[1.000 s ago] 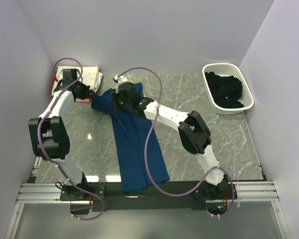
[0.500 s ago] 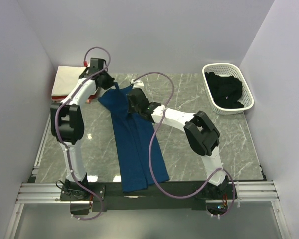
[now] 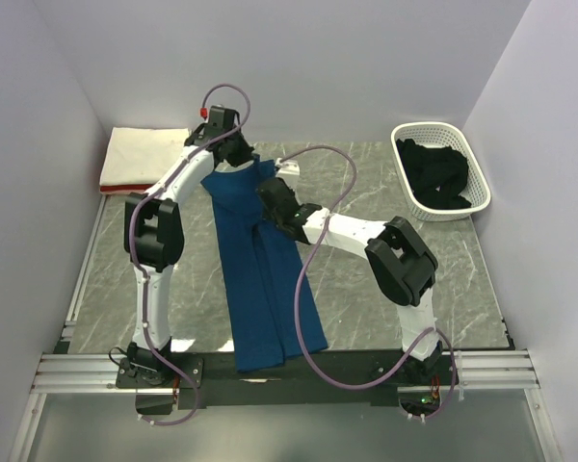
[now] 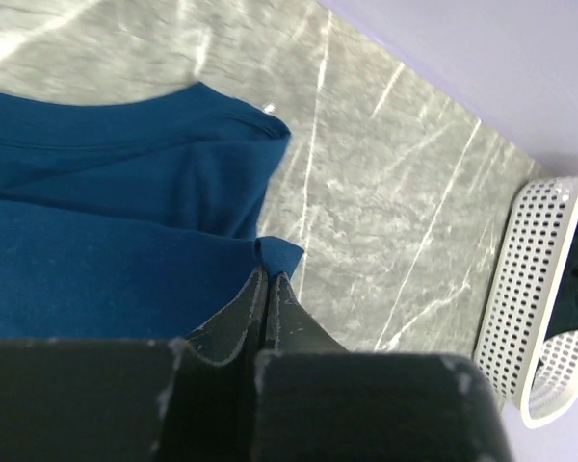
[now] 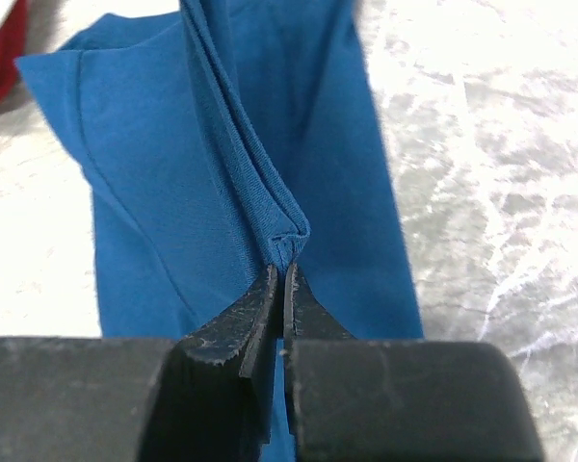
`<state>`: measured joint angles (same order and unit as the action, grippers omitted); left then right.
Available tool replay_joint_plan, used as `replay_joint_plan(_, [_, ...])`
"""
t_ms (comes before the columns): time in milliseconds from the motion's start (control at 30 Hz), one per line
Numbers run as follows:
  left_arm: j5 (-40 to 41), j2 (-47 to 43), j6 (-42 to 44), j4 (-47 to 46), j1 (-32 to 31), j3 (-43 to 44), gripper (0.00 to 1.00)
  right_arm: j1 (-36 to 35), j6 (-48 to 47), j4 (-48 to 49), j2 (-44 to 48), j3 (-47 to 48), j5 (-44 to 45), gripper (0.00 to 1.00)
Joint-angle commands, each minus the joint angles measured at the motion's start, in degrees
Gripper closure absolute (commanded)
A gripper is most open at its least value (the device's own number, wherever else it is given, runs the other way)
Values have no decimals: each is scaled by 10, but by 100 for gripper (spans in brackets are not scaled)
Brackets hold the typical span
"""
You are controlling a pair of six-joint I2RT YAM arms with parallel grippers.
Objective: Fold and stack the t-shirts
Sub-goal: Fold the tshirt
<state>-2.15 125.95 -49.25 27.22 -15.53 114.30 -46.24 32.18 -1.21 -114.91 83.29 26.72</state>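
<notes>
Marble table [image 3: 443,260], t-shirt [image 3: 260,279] in left tool [image 4: 267,286], right tool [image 5: 281,281]

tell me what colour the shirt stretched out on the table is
The shirt is plain blue, with no print visible; it shows best in the right wrist view.

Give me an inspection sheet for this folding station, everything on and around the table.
Surface: grey marble table, no spills seen.
Job's things: blue t-shirt folded lengthwise down the middle; cream-white shirt folded on red shirt, far left; black shirt in the basket.
Clutter: white lattice basket, far right.
Grippers: left gripper shut on the blue t-shirt's far corner; right gripper shut on its fold.
Cables: purple cables loop above both arms.
Surroundings: plain white walls.
</notes>
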Motion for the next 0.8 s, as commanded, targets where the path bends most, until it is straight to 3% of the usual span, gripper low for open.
replay_joint_plan(0, [7,7,14,-71,0,39,99,-1,34,-44,29,-22,38,100])
replay_joint_plan(767, [-102,43,37,-132,-33,30,100,0,124,-77,5,-47,56,100])
